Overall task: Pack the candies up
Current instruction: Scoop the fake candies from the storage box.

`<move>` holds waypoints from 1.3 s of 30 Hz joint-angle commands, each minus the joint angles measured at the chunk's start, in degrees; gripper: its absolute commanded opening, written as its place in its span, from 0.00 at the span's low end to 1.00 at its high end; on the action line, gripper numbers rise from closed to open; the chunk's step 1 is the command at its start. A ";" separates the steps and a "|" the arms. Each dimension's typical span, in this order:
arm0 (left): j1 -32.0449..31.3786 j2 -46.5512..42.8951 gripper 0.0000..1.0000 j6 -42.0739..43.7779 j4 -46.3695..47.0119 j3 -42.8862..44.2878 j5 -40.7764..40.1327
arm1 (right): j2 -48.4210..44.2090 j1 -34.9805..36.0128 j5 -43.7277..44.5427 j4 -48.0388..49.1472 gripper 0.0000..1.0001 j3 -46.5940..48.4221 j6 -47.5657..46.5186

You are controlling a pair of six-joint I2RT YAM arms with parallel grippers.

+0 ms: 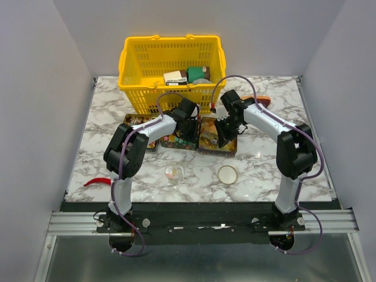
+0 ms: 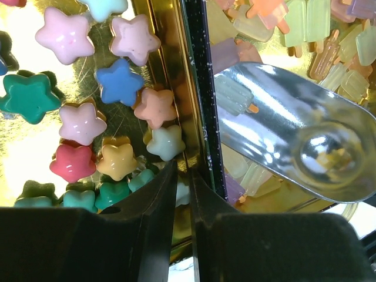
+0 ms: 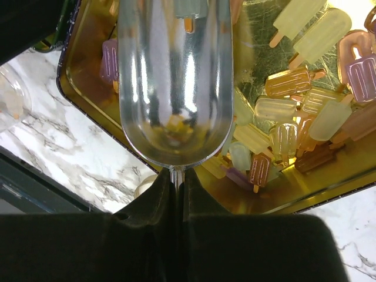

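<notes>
The right pincer [image 3: 178, 182] clamps the shiny metal scoop [image 3: 176, 88]; the left pincer [image 2: 183, 194] is part open beside the gold tin wall [image 2: 170, 70]. Slide shallow under the translucent popsicle-shaped candies [image 3: 294, 82] in that tin, lifting level.

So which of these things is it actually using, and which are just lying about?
In the job: pastel star-shaped candies; translucent popsicle-shaped gummies; shiny metal scoop, held by right gripper; gold tin, wall beside left gripper; probably the small clear cup and round lid.
Lying about: yellow plastic basket of boxes; red object at far left.
</notes>
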 commanded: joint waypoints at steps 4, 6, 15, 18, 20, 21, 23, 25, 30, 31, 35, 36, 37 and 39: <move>-1.57 0.61 0.27 -1.69 3.26 0.90 5.20 | 1.60 1.03 1.01 4.28 0.01 0.79 4.07; -1.57 0.61 0.27 -1.86 3.35 0.81 5.37 | 2.21 1.03 2.06 5.07 0.01 0.88 5.57; -1.57 0.70 0.26 -2.04 3.79 0.28 6.34 | 5.82 1.99 12.26 8.41 0.01 2.03 9.10; -1.57 0.79 0.25 -1.95 3.71 0.28 6.60 | 6.43 2.43 13.67 10.87 0.01 0.89 8.83; -1.57 0.79 0.25 -1.95 3.71 0.28 6.52 | 6.70 2.96 14.89 12.80 0.01 0.18 8.48; -1.57 0.79 0.25 -1.95 3.70 0.37 6.52 | 7.13 3.31 15.25 13.42 0.01 -0.26 8.22; -1.57 0.96 0.25 -1.86 3.62 0.46 6.52 | 7.66 3.93 16.56 14.65 0.01 -0.52 7.78; -1.57 1.05 0.25 -1.69 3.27 0.63 6.43 | 8.28 4.54 17.27 15.53 0.01 -0.87 7.52; -1.57 1.23 0.25 -1.43 2.74 0.99 5.99 | 8.46 6.03 21.49 19.57 0.01 -2.72 6.29; -1.57 1.32 0.25 -1.43 2.56 1.07 5.90 | 8.63 6.39 22.10 20.01 0.01 -2.98 6.11; -1.57 1.41 0.25 -1.16 2.21 1.34 5.64 | 9.16 6.92 23.51 22.38 0.01 -4.74 5.76; -1.57 1.49 0.25 -1.16 2.12 1.43 5.55 | 8.99 7.00 23.51 23.35 0.01 -5.26 5.67; -1.57 1.32 0.25 -1.07 2.04 1.43 5.38 | 8.72 7.18 23.69 24.31 0.01 -6.05 5.41; -1.57 1.32 0.25 -1.07 1.95 1.43 5.29 | 8.63 7.27 23.60 26.51 0.01 -7.11 5.14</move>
